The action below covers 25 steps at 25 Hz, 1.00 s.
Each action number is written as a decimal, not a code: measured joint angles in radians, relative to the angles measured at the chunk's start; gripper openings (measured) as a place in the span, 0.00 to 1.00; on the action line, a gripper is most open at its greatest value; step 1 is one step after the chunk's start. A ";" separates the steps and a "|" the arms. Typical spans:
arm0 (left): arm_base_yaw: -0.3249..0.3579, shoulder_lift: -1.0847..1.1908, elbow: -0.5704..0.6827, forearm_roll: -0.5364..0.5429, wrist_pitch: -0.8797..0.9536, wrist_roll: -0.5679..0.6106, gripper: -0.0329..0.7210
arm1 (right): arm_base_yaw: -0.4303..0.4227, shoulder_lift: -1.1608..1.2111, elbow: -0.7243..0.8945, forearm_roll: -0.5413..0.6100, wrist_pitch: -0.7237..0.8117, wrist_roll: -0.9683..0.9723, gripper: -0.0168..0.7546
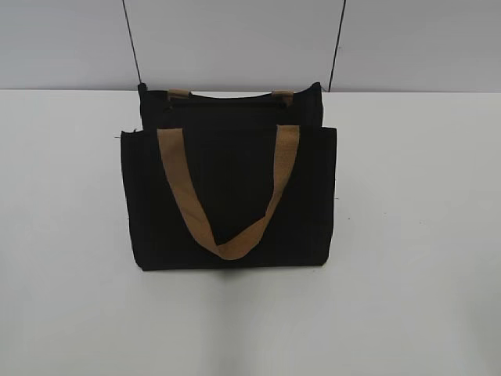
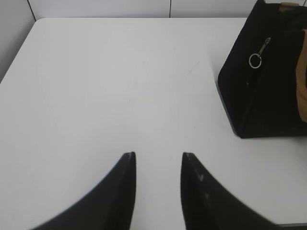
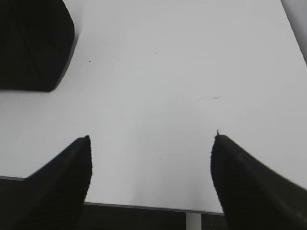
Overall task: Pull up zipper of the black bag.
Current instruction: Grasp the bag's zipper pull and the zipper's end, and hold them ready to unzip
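Black bag [image 1: 231,196] sits mid-table, upright, rectangular tote, matte black woven fabric, looks soft but holds its boxy shape. Front pocket panel spans the near face, its top edge lower than the bag's back edge. Tan-brown webbing strap [image 1: 223,192] hangs down the front in a V, flat ribbed-looking tape; second strap shows only as two short tan stubs [image 1: 178,92] at the top rear.

From my left wrist view the bag [image 2: 259,91] is off to the upper right, side panel facing me, well apart from my fingers. Silver metal pull tab [image 2: 261,50] hangs on that side: slim flat tab ending in a small round ring, shiny against the dull cloth. Zipper line itself too dark to trace.

My left gripper [image 2: 158,155] is parted a little, narrow gap, nothing in it; black tapered smooth fingers [image 2: 120,191] above bare table [image 2: 120,86].

My right gripper [image 3: 151,139] is spread wide, holding nothing; fingers [image 3: 62,182] show fine ridged grip texture. Bag's rounded black corner [image 3: 31,43] sits upper left, apart from me. Table white, smooth, faint scuffs.
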 joint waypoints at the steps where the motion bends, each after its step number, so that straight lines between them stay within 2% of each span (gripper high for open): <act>1: 0.000 0.000 0.000 0.000 0.000 0.000 0.36 | 0.000 0.000 0.000 0.000 0.000 0.000 0.78; 25: 0.000 0.000 0.000 0.000 0.000 0.000 0.36 | 0.000 0.000 0.000 0.000 0.000 0.000 0.78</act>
